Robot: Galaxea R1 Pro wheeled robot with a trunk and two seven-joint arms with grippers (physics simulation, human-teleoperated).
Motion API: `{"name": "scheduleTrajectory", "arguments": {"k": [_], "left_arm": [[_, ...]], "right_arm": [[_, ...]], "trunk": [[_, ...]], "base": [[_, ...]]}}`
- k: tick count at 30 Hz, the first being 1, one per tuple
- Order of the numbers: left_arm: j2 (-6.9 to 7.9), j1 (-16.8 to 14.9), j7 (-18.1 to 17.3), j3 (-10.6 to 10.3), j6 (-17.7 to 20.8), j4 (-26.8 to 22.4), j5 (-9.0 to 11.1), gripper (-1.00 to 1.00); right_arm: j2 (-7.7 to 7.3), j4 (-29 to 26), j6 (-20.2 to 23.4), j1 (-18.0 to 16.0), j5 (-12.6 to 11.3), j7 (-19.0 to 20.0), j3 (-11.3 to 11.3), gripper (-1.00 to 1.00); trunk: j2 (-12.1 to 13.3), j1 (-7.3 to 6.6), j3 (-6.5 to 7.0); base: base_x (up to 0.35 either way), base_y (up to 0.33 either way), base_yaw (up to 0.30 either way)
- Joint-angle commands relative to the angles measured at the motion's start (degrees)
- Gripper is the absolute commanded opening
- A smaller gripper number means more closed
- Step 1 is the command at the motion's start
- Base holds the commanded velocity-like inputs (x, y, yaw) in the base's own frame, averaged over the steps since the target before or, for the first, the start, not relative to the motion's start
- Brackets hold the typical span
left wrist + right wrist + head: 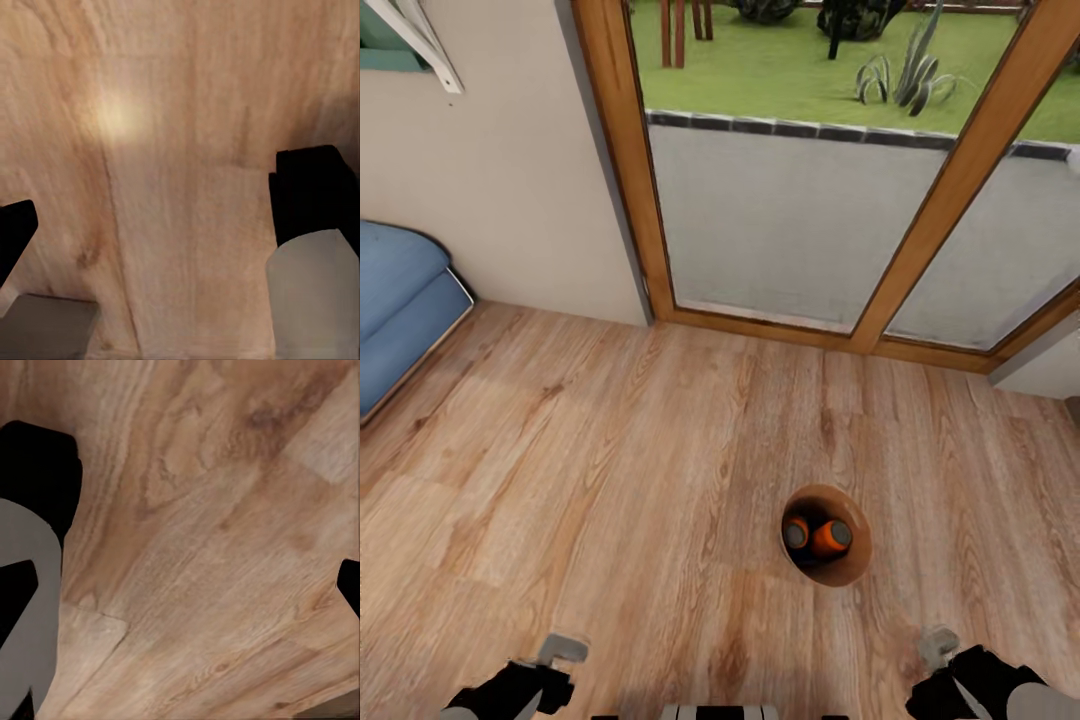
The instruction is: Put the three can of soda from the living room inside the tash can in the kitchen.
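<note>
Copper-brown interior of the tash can [827, 535] visible from above, standing on the wood plank floor [610, 460], near the wood-framed glass doors [800, 200]. Two orange cans of soda [817, 537] lying inside, side by side, grey tops showing. Third can: cannot place from these views. Blue sofa [400, 300] at left edge, well apart from bin.

Left gripper [550, 665] and right gripper [945, 650] low at bottom of head view, both above bare floor, neither touching anything. Wrist views: fingers spread on both, floor visible between, nothing held.

Step judged: bin partly loaded; third can outstanding. Advice: locate third can first, drop in while bin is within reach. For lifting bin, grip rim wall with one finger inside and one outside, keep upright so loose cans do not roll out. Approach from right side, nearer that arm. Risk: tapered wall slipping in pinch.
</note>
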Motion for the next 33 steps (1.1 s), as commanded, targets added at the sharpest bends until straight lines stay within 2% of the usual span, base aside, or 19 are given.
{"name": "scheduleTrajectory", "arguments": {"k": [1, 2, 6, 7, 9, 13, 15, 18, 20, 22, 24, 26, 33], "left_arm": [[0.04, 1.0, 0.0, 0.0, -0.9, 0.2, 0.0, 1.0], [0.08, 2.8, 0.0, 0.0, -2.9, 0.6, 0.0, 1.0], [0.12, 6.8, 0.1, 0.1, -7.2, 0.9, 0.3, 1.0], [0.15, 8.6, 0.1, 0.1, -8.6, 1.0, 1.3, 1.0], [0.27, 11.1, -0.3, 0.0, -10.6, 1.2, 5.0, 1.0], [0.31, 13.6, -0.6, 0.0, -12.1, 1.2, 9.3, 1.0], [0.35, 15.6, -1.6, 0.0, -12.7, 1.7, 11.6, 1.0], [0.39, 16.9, -3.9, 0.0, -13.0, 3.1, 12.8, 1.0], [0.44, 17.1, -4.4, 0.0, -13.1, 3.4, 13.0, 1.0], [0.48, 17.3, -5.0, 0.0, -13.3, 3.8, 13.3, 1.0], [0.46, 17.4, -5.2, 0.0, -13.5, 3.9, 13.4, 1.0], [0.43, 17.5, -5.2, 0.0, -13.6, 4.0, 13.4, 1.0], [0.26, 17.6, -5.3, -0.1, -14.9, 4.1, 13.4, 1.0]], "right_arm": [[0.02, 0.1, -0.7, 0.7, 0.0, -0.5, -0.6, 1.0], [0.04, 0.2, -2.3, 2.3, 0.0, -1.1, -1.7, 1.0], [0.16, 0.4, -6.4, 5.6, -0.1, -1.8, -3.6, 1.0], [0.23, 0.6, -8.0, 7.0, -0.1, -2.0, -4.7, 1.0], [0.39, 0.7, -9.8, 9.4, -0.4, -2.3, -7.9, 1.0], [0.54, 0.8, -10.8, 11.7, -1.0, -2.4, -10.3, 1.0], [0.68, 0.9, -12.2, 13.9, -3.1, -2.4, -11.3, 1.0], [1.27, 1.9, -14.3, 16.3, -6.3, -2.5, -11.7, 1.0], [1.57, 2.3, -15.0, 16.8, -6.9, -2.5, -11.8, 1.0], [2.58, 3.3, -16.9, 17.3, -7.6, -3.3, -11.9, 1.0], [3.17, 4.1, -20.1, 18.2, -8.1, -5.9, -11.9, 1.0], [3.37, 4.3, -21.7, 18.8, -8.3, -6.8, -11.9, 1.0], [4.07, 4.6, -24.5, 21.5, -8.4, -8.0, -12.0, 1.0]], "trunk": [[0.4, -0.22, 0.19], [0.8, -0.44, 0.37], [2.4, -1.32, 1.09], [2.8, -1.54, 1.27], [3.6, -1.98, 1.63], [5.2, -2.86, 2.35], [6.0, -3.3, 2.71], [7.2, -3.96, 3.24], [8.0, -4.4, 3.6], [8.8, -4.84, 3.98], [9.6, -5.28, 4.43], [10.4, -5.72, 4.92], [13.2, -7.25, 6.74]], "base": [[0.0, 0.0, 0.0], [0.0, 0.0, 0.0], [0.0, 0.0, 0.0], [0.0, 0.0, 0.0], [0.0, 0.0, 0.0], [0.0, 0.0, 0.0], [0.0, 0.0, 0.0], [0.0, 0.0, 0.0], [0.0, 0.0, 0.0], [0.0, 0.0, 0.0], [0.0, 0.0, 0.0], [0.0, 0.0, 0.0], [0.0, 0.0, 0.0]]}}
